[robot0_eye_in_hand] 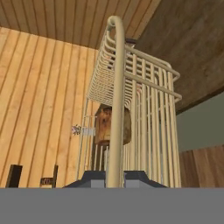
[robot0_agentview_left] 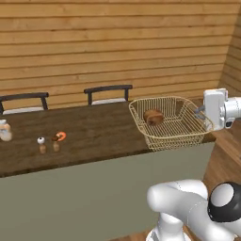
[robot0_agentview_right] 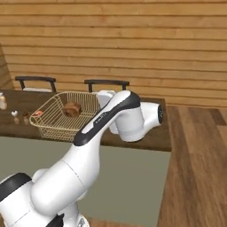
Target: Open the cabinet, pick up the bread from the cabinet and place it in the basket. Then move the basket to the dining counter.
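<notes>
A wall of broad horizontal pine planks, warm and grainy, backs the whole scene. In front of it runs the desk — a long dark-brown wooden top with a visible grain over a flat, plain grey-beige front. To its right the floor is laid in reddish wood boards. Two dark chairs with curved top rails stand behind the desk, against the wall.

The basket is held up in the air over the desk near its right end, by the front edge. It is pale golden wire mesh, roughly rectangular, with rounded corners and sides that flare outward under a thicker tubular rim. The hand view looks along that rim, a smooth cream tube curving upward, with thin parallel wires fanning away on each side.

The bread lies inside the basket on its mesh floor — a small, round, lumpy brown piece with a crusty look, towards the far left part of the basket as the left base view shows it.

The gripper is clamped on the basket rim at the basket's right side; its dark tips press against the tube from both sides.

At the desk's left end stand two small shakers with wooden bodies, and just beside them a pale rounded jar.
</notes>
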{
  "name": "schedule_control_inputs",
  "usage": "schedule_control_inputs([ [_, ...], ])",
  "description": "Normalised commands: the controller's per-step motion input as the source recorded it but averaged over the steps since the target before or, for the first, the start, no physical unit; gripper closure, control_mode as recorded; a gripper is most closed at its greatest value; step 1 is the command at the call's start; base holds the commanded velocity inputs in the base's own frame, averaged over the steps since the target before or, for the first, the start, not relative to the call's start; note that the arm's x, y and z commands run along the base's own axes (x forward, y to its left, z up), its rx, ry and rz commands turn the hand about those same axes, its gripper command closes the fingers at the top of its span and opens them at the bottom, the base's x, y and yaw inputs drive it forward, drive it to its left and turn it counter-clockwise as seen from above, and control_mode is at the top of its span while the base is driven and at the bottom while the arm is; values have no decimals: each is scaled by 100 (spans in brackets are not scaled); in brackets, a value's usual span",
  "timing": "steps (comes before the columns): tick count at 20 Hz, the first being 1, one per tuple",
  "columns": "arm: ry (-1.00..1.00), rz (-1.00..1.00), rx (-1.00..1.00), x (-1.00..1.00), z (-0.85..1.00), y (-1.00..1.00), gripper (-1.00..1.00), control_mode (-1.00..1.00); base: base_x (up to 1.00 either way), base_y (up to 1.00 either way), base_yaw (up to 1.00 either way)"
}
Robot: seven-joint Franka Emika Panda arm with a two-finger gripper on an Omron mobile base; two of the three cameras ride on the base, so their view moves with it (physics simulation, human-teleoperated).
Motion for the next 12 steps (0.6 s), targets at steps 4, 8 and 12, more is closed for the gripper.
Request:
schedule_control_inputs([
  [4, 0, 0, 0, 0, 0, 0, 100, 100, 62, 0, 0],
  [8, 0, 0, 0, 0, 0, 0, 100, 100, 64, 0, 0],
  [12, 0, 0, 0, 0, 0, 0, 100, 100, 32, -3, 6],
])
